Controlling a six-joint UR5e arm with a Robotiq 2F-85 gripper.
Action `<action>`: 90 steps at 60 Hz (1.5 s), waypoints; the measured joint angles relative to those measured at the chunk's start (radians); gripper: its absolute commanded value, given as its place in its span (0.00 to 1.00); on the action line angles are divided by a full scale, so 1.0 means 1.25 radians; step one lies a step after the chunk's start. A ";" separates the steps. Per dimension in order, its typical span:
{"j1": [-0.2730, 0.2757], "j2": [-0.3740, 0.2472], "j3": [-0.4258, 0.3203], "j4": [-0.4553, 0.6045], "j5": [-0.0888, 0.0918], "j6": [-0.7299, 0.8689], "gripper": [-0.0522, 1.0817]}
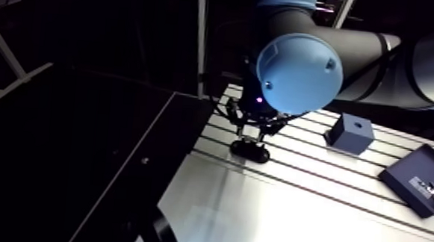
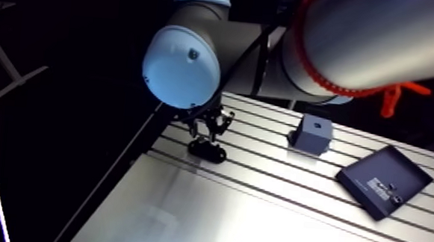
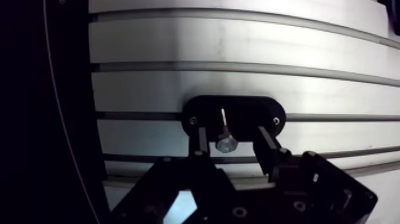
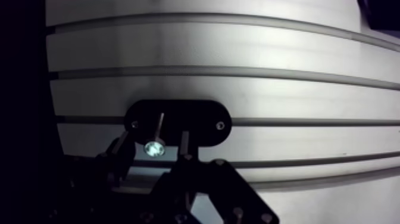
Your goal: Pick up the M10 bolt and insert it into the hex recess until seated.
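A black oval holder lies on the slotted table, and the bolt stands in it, its bright head towards the wrist camera and its thin shank running down into the holder. My gripper is low over the holder and open. One finger is on each side of the bolt, with a gap to the head on both sides. In the arm view the gripper hangs just above the holder. A dark blue cube with a small hole in its top stands further along the table.
A dark flat tray with small parts lies beyond the cube near the table's far side. The table edge runs close beside the holder, with dark space past it. A dark panel borders that edge.
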 measured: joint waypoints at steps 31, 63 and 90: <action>0.000 0.003 0.002 -0.003 0.000 0.000 0.54; 0.001 0.004 0.002 -0.003 0.001 0.000 0.58; 0.001 0.004 0.002 -0.003 0.001 0.000 0.63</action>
